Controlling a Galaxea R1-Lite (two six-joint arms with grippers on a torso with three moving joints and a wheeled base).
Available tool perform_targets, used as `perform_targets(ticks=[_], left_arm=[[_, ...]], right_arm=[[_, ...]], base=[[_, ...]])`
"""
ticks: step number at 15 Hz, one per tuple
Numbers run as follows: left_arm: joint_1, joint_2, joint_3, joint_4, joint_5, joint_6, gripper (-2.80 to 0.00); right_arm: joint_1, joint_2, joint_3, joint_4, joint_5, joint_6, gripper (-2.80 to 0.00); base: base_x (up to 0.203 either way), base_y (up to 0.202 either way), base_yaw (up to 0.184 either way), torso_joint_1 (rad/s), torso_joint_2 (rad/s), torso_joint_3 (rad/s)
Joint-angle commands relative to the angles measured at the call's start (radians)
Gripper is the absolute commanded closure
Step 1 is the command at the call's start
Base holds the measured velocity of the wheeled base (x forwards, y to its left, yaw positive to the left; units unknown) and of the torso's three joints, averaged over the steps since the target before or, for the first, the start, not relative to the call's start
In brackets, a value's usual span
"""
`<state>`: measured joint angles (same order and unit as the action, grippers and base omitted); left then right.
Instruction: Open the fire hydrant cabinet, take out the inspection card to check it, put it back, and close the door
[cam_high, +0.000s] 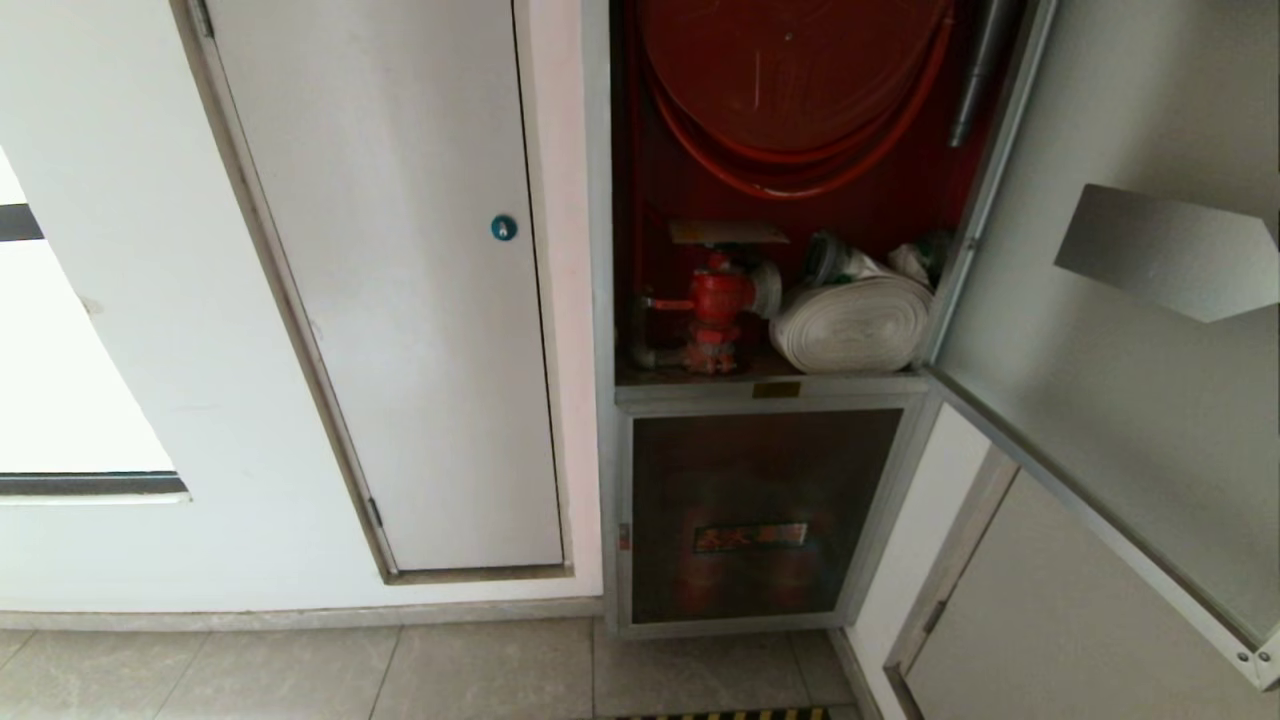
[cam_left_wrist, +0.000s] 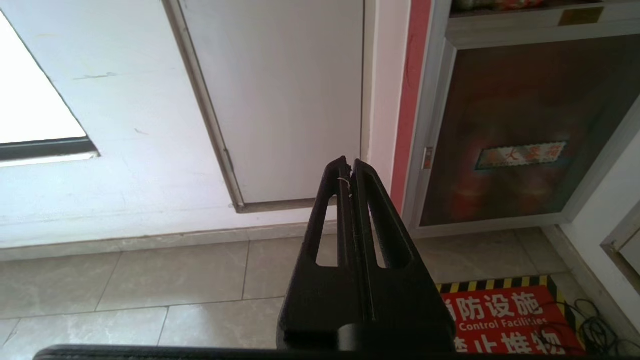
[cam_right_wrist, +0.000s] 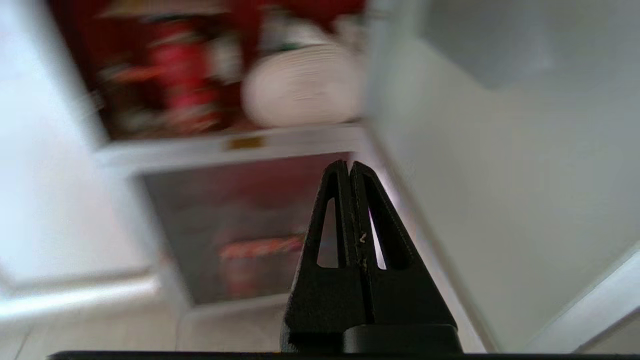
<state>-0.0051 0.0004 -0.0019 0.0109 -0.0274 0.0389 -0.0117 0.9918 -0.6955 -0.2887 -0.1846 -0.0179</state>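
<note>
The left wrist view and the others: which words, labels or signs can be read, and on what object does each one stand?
"防设施" on the red floor mat, white characters; the line is cut off at its start.
"Control Facilities" on the same mat, below them.
A lower row of characters on the mat is cut by the frame edge: unreadable.
Orange label on the lower glass panel: too blurred.
Small brass plate on the cabinet frame: too small.

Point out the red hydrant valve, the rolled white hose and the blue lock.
red hydrant valve (cam_high: 716, 305), head view, on its body.
rolled white hose (cam_high: 852, 325), head view, on the coil's face.
blue lock (cam_high: 503, 228), head view, on its round face.
</note>
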Motion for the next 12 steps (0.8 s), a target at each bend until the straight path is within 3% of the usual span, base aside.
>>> perform_targets(ticks=[1, 5, 8, 10, 12], left_arm=[[-0.001, 0.0, -0.001, 0.0, 0.0, 0.0, 0.0], [0.0, 0.001, 0.0, 0.0, 0.0, -0.001, 0.0], [0.0, 0.001, -0.001, 0.0, 0.0, -0.001, 0.0], [-0.001, 0.0, 0.0, 0.0, 0.0, 0.0, 0.0], [0.0, 0.0, 0.0, 0.0, 0.0, -0.001, 0.0]], right_arm=[[0.006, 0.165, -0.016, -0.075, -0.149, 0.03, 0.0], [0.028, 0.316, -0.055, -0.284, -0.578, 0.06, 0.0], [0.014, 0.382, -0.119, -0.431, -0.719, -0.01, 0.0], [-0.039, 0.389, -0.139, -0.457, -0.747, -0.045, 0.0], [-0.142, 0.389, -0.155, -0.458, -0.741, -0.051, 0.0]], base=[[0.0, 0.0, 0.0, 0.0, 0.0, 0.0], [0.0, 0.0, 0.0, 0.0, 0.0, 0.0], [0.0, 0.0, 0.0, 0.0, 0.0, 0.0], [0.0, 0.0, 0.0, 0.0, 0.0, 0.0], [0.0, 0.0, 0.0, 0.0, 0.0, 0.0]])
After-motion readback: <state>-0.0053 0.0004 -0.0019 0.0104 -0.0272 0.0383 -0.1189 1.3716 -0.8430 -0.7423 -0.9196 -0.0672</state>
